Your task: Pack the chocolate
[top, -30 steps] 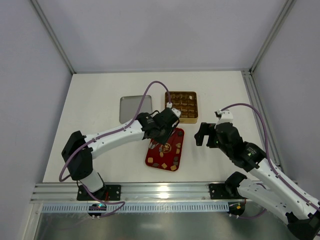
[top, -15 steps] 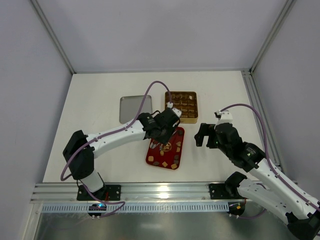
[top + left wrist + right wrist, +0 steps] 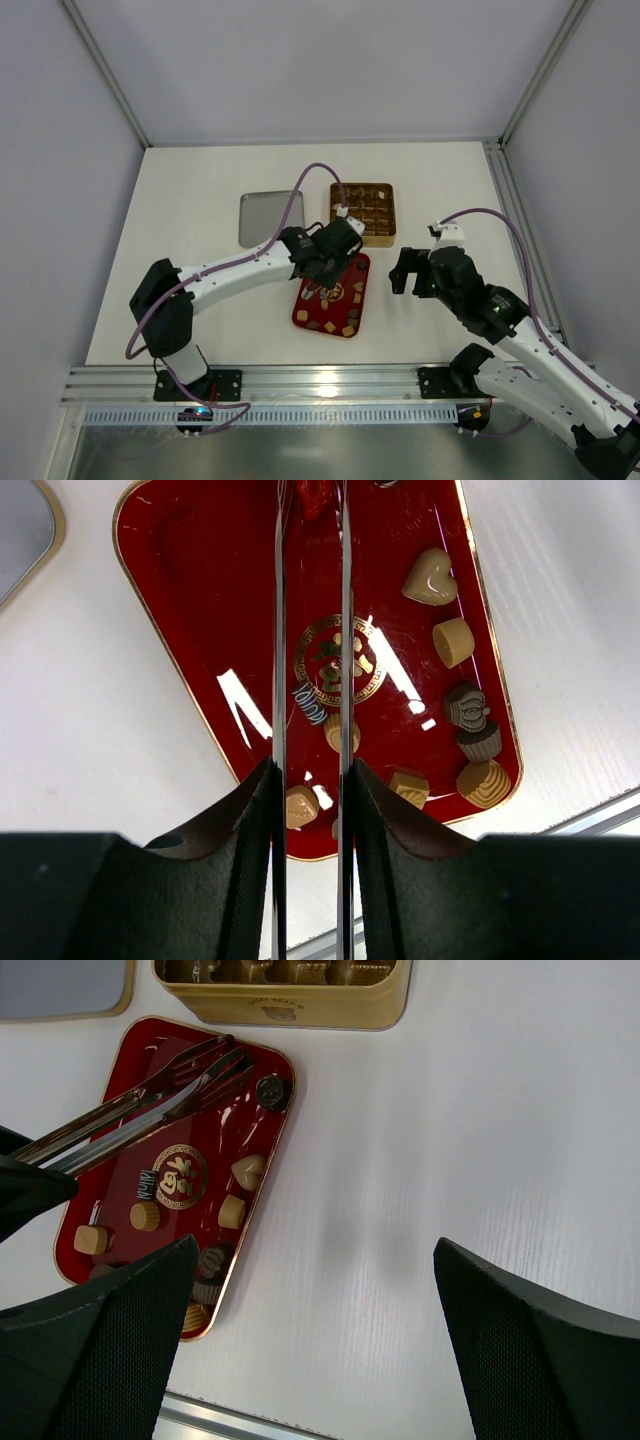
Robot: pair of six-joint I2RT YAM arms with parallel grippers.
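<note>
Right gripper (image 3: 315, 1305): jaws wide apart and empty, hovering over bare table (image 3: 420, 1160) right of the tray; I judge it is parked out of the way.
Chocolate (image 3: 452, 640): loose pieces lie on the red tray (image 3: 200, 570), mostly at its near end, waiting to be moved; more sit in the tin.
Left gripper (image 3: 310, 820): clamped on metal tongs (image 3: 150, 1100), squeezing both blades, likely because the pieces are too small for its fingers.
Left arm: stretched from its base, wrist over the tray, tongs aimed at the far end; whether the tips hold anything is unclear.
Gold tin (image 3: 300, 1005): just beyond the tray, a short carry.
Grey lid (image 3: 268, 217): set aside, left of the tin.
</note>
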